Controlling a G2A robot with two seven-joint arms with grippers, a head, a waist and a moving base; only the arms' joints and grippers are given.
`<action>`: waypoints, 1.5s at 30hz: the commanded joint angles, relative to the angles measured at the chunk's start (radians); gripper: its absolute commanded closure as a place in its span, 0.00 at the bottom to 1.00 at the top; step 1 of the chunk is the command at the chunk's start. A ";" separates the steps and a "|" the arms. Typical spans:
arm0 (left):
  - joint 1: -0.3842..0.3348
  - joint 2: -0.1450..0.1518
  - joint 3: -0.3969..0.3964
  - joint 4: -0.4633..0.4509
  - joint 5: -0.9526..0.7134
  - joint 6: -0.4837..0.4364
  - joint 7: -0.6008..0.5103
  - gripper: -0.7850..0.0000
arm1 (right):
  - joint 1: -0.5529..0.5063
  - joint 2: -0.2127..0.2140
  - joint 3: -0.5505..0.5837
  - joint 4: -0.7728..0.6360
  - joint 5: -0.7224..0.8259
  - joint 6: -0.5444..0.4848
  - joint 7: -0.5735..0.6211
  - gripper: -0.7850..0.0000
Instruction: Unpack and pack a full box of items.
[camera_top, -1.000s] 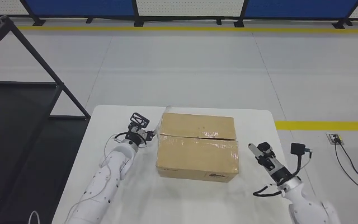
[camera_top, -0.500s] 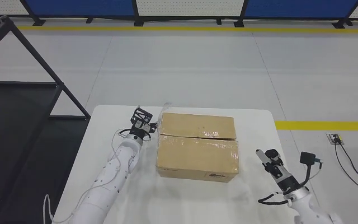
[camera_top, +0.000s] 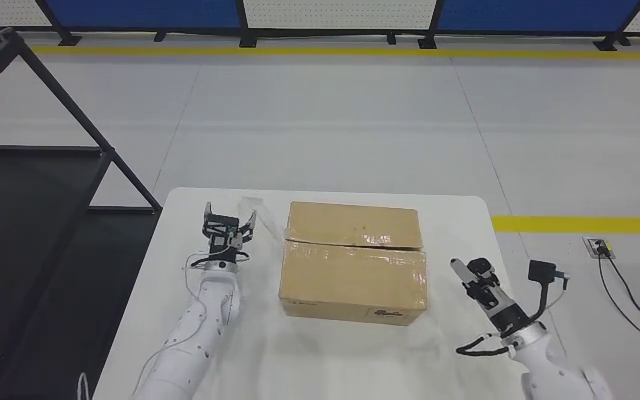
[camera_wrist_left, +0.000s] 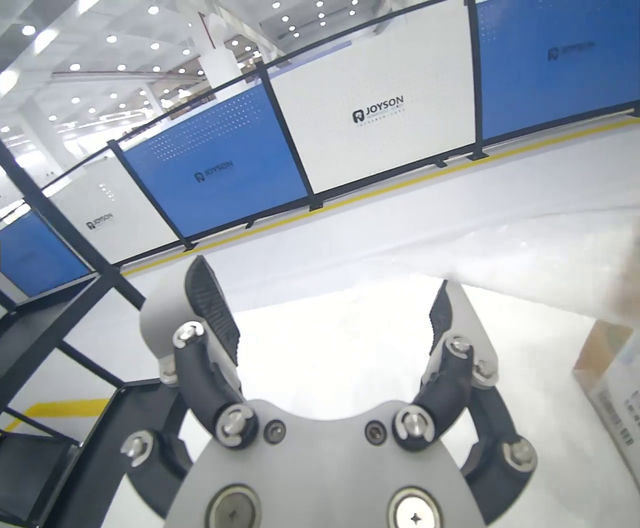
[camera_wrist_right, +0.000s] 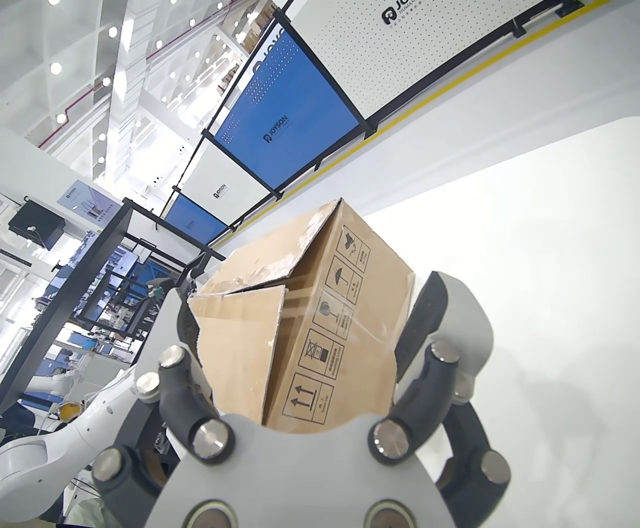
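Left claw is backing off the box corner it was working, trailing a clear tape strip, so we're reading the seal as peeling. It's gaping wide, gripping nothing, tape seemingly brushing one finger. Right claw is hanging open near the box, which is sitting mid table, flaps mostly down

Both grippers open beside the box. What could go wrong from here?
1. A clear strip seems to run from the box to a finger of the left gripper; it may cling and drag the box.
2. The top flaps look torn and uneven, so the right gripper could snag or rip them.
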 joint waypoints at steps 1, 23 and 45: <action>0.026 0.004 -0.010 -0.001 0.007 0.015 0.016 0.00 | 0.010 0.000 -0.006 0.007 -0.001 -0.001 0.004 0.00; 0.114 0.026 0.002 -0.155 0.232 -0.042 -0.124 0.00 | 0.062 0.009 -0.030 0.037 0.000 -0.020 0.038 0.00; 0.085 0.018 -0.113 -0.105 0.104 0.100 -0.008 0.00 | 0.029 0.016 -0.015 0.025 0.018 -0.043 0.025 0.00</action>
